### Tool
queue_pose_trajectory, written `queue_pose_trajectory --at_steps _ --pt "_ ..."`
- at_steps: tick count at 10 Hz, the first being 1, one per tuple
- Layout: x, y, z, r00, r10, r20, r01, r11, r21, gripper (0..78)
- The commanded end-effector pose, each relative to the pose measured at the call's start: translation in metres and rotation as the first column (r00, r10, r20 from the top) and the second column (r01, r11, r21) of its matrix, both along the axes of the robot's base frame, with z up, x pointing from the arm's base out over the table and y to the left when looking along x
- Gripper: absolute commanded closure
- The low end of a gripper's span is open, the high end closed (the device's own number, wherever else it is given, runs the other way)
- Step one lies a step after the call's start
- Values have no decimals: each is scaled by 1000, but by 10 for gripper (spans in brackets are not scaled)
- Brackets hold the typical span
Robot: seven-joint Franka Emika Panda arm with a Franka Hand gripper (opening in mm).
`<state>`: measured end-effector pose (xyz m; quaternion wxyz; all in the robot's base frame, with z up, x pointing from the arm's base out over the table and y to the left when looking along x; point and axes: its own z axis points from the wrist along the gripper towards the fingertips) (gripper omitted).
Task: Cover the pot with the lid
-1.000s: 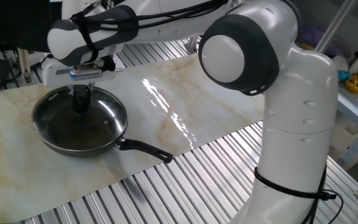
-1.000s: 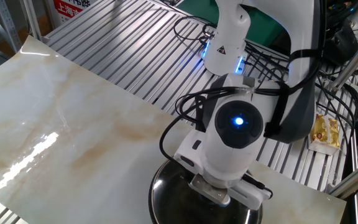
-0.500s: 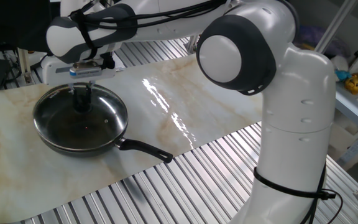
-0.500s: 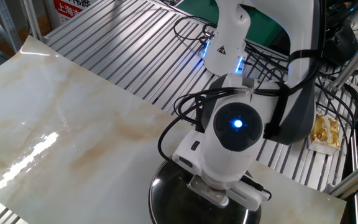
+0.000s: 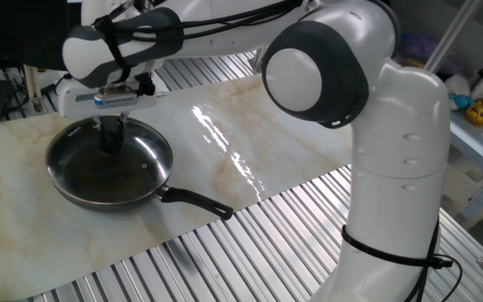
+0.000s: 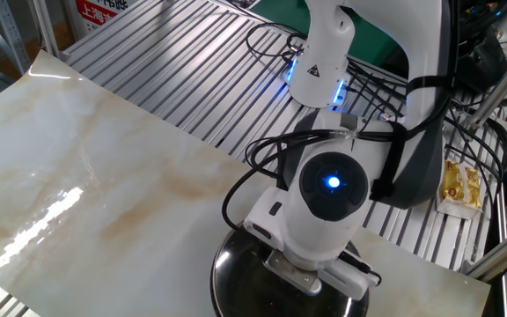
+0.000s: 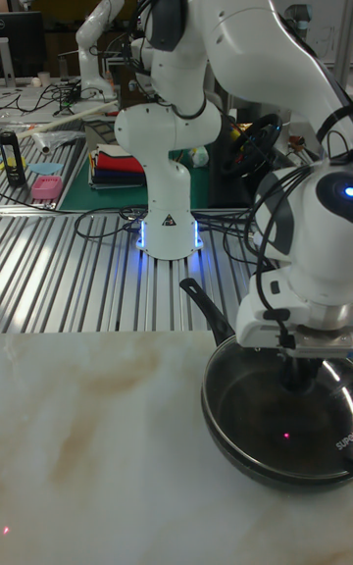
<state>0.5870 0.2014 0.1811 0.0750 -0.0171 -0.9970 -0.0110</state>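
The pot (image 5: pixel 99 198) is a shallow dark pan on the marble slab, with its long black handle (image 5: pixel 195 202) pointing to the front right. The lid (image 5: pixel 145 156), clear glass with a metal rim, lies on the pot and covers it. My gripper (image 5: pixel 111 138) comes straight down over the lid's centre, its dark fingers shut on the black knob. The tall fixed view shows the same: gripper (image 7: pixel 299 379) on the knob, lid (image 7: pixel 250 400) on the pot (image 7: pixel 220 428). In the other fixed view my wrist hides the knob and only part of the pot and lid shows.
The marble slab (image 5: pixel 267 143) lies on a ribbed metal bench (image 5: pixel 258 247). My arm's white base (image 5: pixel 401 176) stands at the right of the slab. A second white arm (image 7: pixel 167 182) and cables (image 7: pixel 98 222) are behind the bench.
The gripper stayed on the knob. Pot and lid have shifted only very slightly.
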Motion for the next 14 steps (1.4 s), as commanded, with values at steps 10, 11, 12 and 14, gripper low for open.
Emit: queue_pose_trajectory --at_steps 10,11,12,14 --pt "5 0 -2 1000 3 9 -3 1000 -8 765" --pt "5 0 -2 1000 3 9 -3 1000 -12 765" --pt "5 0 -2 1000 3 9 -3 1000 -12 765" --pt "5 -1 -3 1000 2 8 -2 1000 -9 765"
